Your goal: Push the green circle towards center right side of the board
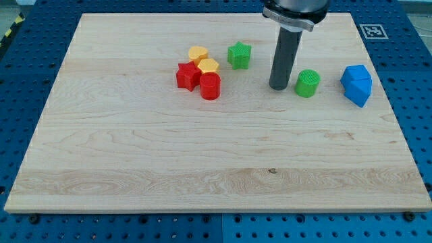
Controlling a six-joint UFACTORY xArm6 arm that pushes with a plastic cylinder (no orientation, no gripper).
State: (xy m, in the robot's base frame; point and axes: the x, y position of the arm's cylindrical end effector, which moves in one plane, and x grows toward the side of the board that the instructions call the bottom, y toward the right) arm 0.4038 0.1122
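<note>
The green circle [308,83] sits on the wooden board [216,155] at the view's upper right. My tip [279,87] rests on the board just left of the green circle, a small gap from it or barely touching. The dark rod rises from the tip to the view's top edge.
Two blue blocks [356,84] lie together right of the green circle near the board's right edge. A green star [239,55] lies left of the rod. Further left sit a red star [187,75], a red cylinder [210,86] and two yellow blocks [203,59].
</note>
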